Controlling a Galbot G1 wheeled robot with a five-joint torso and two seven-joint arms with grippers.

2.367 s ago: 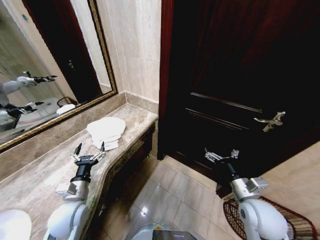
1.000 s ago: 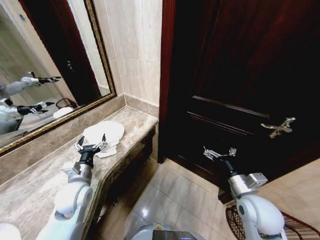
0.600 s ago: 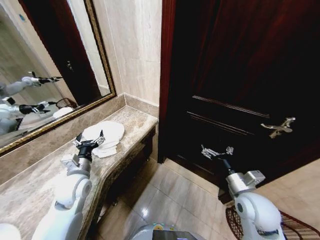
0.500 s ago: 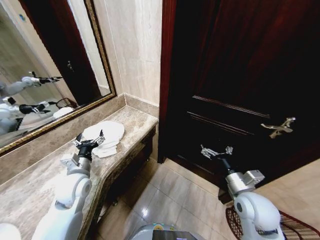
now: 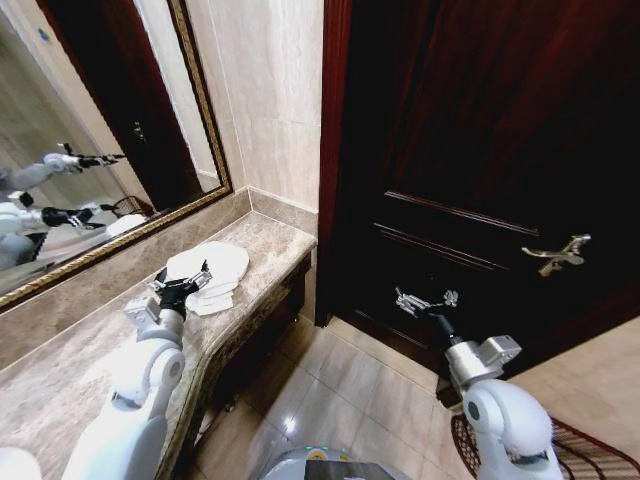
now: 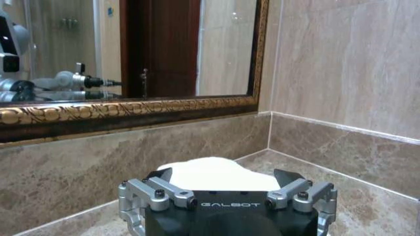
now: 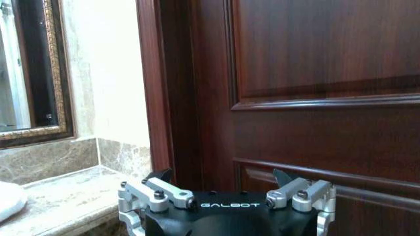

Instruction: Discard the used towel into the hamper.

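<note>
White towel (image 5: 207,266) now sits just ahead of my left gripper (image 5: 181,281) (jaws apart); I've closed in, grasp looks near. Right gripper (image 5: 420,299) idles, jaws apart.

Open left claw (image 6: 223,173) before white towel (image 6: 213,173), marble counter (image 6: 374,206).

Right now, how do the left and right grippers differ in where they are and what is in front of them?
The left gripper is over the marble counter, its open fingers reaching the white towel; the right gripper hangs over the tiled floor in front of the dark wooden door. The left faces the towel and mirror; the right faces door panels. Both are open and empty.
</note>
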